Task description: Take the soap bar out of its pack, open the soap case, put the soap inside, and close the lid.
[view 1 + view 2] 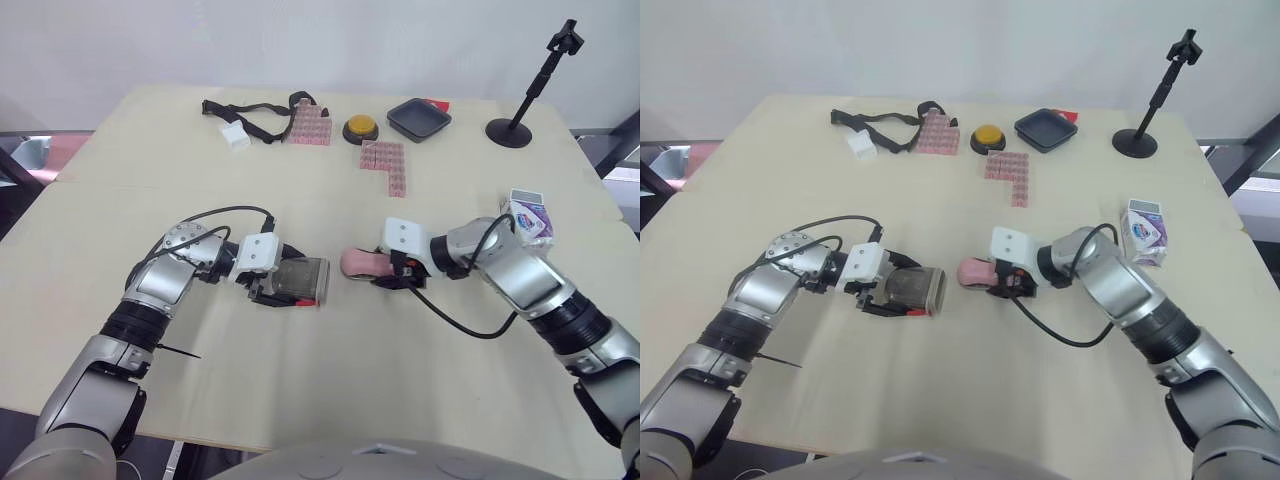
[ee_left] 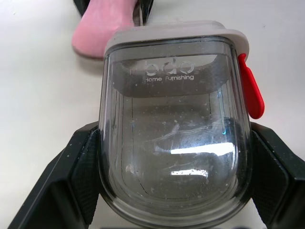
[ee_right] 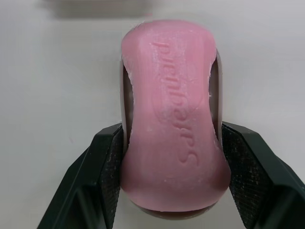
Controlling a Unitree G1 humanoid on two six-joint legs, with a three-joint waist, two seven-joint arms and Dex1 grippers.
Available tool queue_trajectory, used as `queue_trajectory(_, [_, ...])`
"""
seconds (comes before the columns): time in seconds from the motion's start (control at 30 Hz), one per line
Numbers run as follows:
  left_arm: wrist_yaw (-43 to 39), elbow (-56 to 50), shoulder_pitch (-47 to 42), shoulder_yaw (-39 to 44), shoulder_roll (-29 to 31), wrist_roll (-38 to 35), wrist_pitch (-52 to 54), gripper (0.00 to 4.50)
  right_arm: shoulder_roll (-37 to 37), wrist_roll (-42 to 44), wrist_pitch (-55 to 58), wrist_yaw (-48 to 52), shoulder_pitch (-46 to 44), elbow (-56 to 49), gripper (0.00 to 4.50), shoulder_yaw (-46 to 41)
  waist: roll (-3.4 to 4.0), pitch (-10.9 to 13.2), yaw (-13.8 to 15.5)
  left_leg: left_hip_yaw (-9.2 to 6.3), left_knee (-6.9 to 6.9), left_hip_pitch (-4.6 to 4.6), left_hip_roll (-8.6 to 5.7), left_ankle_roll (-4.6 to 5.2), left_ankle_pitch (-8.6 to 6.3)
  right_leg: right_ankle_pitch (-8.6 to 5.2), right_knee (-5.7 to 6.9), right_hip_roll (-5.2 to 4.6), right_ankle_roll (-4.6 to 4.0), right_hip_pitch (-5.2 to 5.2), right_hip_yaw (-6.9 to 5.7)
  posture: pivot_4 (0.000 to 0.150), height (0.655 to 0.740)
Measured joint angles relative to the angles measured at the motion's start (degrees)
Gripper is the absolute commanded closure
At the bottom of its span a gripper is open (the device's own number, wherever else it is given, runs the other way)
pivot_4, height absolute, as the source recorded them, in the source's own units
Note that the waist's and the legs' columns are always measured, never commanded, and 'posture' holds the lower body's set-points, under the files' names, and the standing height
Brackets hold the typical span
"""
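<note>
1. The soap bar [image 3: 171, 109] is pink, bare and out of its wrapping. The right gripper [image 1: 383, 270] holds it low over the table [image 1: 300, 380], with its two fingers closed partway onto the bar's long sides at the waist. The bar's free end points toward the case, a hold that suits feeding it in endways.
2. The soap case [image 2: 174, 143] is clear, with a pale rim and a red latch [image 2: 251, 93]. It lies sideways in the left gripper [image 1: 290, 283], whose fingers press on its two flanks. The rim end faces the soap, close to it but not touching.
3. The case looks open at the rim end, so I judge the bar can go in without the latch being worked. Even with both grippers full, neither thing has to be set down first.
4. The soap pack [image 1: 528, 217] stands near the table's right edge, just beside the right arm and out of the way.
5. Pink blocks [image 1: 385, 165], a yellow button [image 1: 359, 128], a black tray [image 1: 418, 118] and a strap [image 1: 255, 110] sit along the far side, well apart from the work.
</note>
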Motion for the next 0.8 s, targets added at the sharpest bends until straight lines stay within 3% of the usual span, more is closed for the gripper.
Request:
queue_trajectory(0.3, [2.64, 2.36, -0.57, 0.00, -2.87, 0.33, -0.22, 1.02, -3.53, 2.58, 3.11, 5.46, -0.23, -9.65, 1.98, -1.87, 0.00, 0.01, -0.02, 0.00, -0.06, -0.07, 0.16, -0.01, 0.00, 0.17, -0.02, 0.11, 0.29, -0.02, -0.09, 0.150, 0.7287])
queue_trajectory(0.8, [3.26, 0.96, -0.73, 0.01, -4.55, -0.27, 0.66, 1.02, -1.70, 1.72, 8.68, 4.69, -1.99, -9.06, 1.98, 0.92, 0.01, 0.01, 0.14, 0.01, -0.06, -0.03, 0.16, -0.01, 0.00, 0.13, -0.04, 0.10, 0.22, -0.03, -0.09, 0.150, 0.7287])
